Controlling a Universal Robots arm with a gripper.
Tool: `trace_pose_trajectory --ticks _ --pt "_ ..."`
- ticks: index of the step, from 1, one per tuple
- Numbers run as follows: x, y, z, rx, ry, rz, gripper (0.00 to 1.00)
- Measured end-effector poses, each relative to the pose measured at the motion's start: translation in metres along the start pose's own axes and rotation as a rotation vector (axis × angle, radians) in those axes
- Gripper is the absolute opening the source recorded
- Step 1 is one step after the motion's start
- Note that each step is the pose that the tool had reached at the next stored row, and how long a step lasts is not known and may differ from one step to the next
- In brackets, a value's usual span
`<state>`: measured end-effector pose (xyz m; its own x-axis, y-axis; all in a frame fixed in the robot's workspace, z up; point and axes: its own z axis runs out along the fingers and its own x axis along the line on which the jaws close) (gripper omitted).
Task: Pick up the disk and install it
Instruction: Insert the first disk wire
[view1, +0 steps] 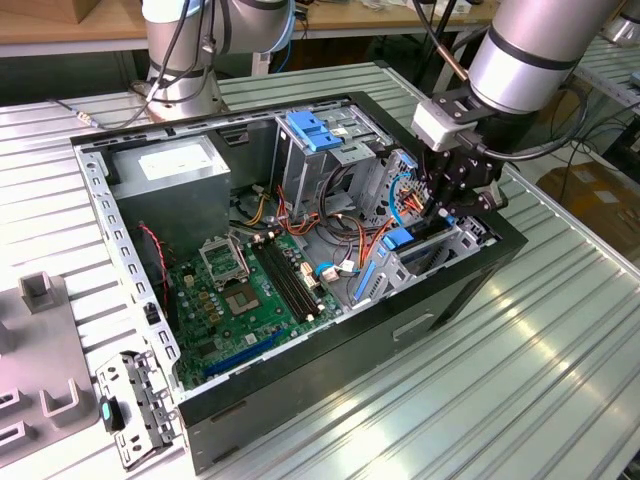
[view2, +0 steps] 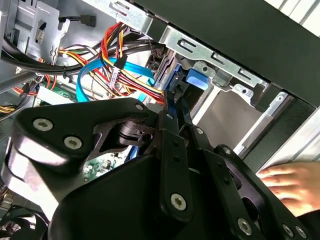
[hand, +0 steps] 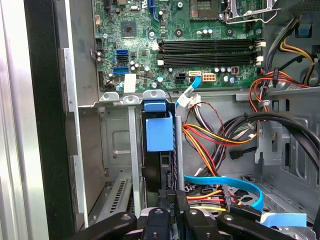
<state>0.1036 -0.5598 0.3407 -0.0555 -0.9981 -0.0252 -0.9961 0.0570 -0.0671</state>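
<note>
The black gripper has its fingers closed tight on the disk, which stands on edge just beyond the fingertips, partway down in its slot in the open computer case.
</note>
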Motion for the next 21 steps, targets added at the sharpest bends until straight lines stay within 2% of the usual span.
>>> trace_pose_trajectory --ticks 4,5,6,8,12,13,15,21 --pt "0.0 -0.0001 -0.0011 0.0 -0.0003 0.0 0.18" --pt "-0.0001 -0.0003 -0.0042 0.0 -0.0003 0.0 0.18" --pt "-0.0003 -0.0006 -0.0087 0.0 -0.0001 0.0 0.25" --pt "-0.0003 -0.0009 -0.012 0.0 0.0001 0.0 0.25" --pt "-0.0005 -0.0009 -0.0128 0.0001 0.0011 0.0 0.25" --pt "-0.0005 -0.0009 -0.0129 0.0001 0.0012 0.0 0.24" --pt "-0.0005 -0.0009 -0.0129 0.0001 0.0012 0.0 0.11" --pt "-0.0009 -0.0009 -0.0128 0.0001 0.0012 0.0 0.11"
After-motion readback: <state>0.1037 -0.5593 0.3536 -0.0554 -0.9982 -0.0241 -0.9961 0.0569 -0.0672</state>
